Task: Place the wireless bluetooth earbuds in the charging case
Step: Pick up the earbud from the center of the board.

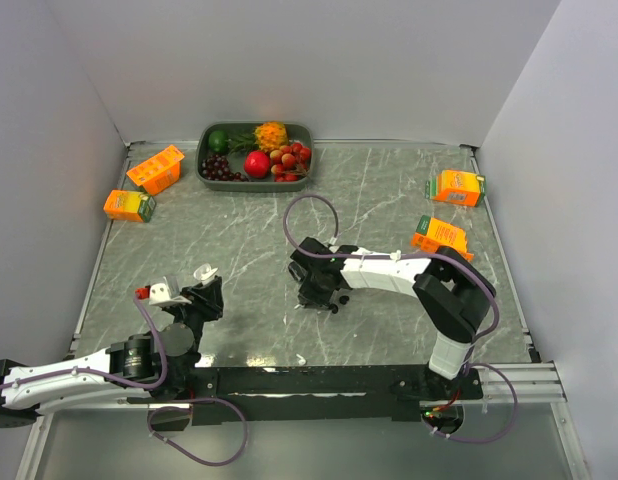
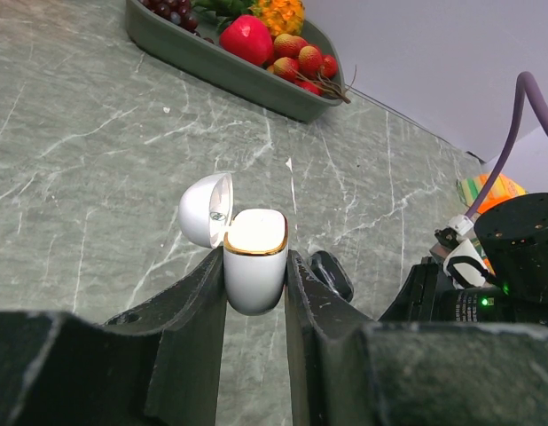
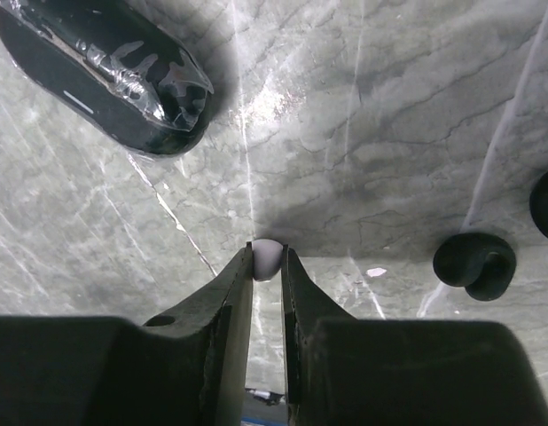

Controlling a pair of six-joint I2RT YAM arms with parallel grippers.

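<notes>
**A:** Where was the bud, and what had hold of it?

**B:** The white earbud (image 3: 267, 256) lay on the counter (image 3: 363, 133), about at its middle and a little toward the near edge; the right claw (image 3: 267, 263) stood over it, its two fingers drawn against the bud's two sides, so I judged it clamped on the bud.

**A:** How would it handle?

**B:** I judged it very light, hard and glossy, therefore slippery; it was also round, so it could slip out from flat fingers; the best hold was across its widest part, with gentle force.

**A:** And the case?

**B:** The charging case (image 2: 254, 275) was clamped upright in the left claw (image 2: 254, 264), toward the near left corner; its lid hung open to one side and the gold-rimmed mouth faced up. The shell looked stiff and smooth; the fingers held the body below the rim, which left the mouth free.

**A:** Was there room to move?

**B:** A black earbud (image 3: 473, 264) lay near the white one but apart from it; a black object in clear film (image 3: 105, 80) lay also near; both were to be avoided. Between the two claws the counter was bare; the fruit tray (image 1: 202, 160) stood at the far edge and the orange cartons (image 1: 154, 170) by the left and right edges, all well apart. The mouth was small, so I judged the entry would need a straight descent.
</notes>
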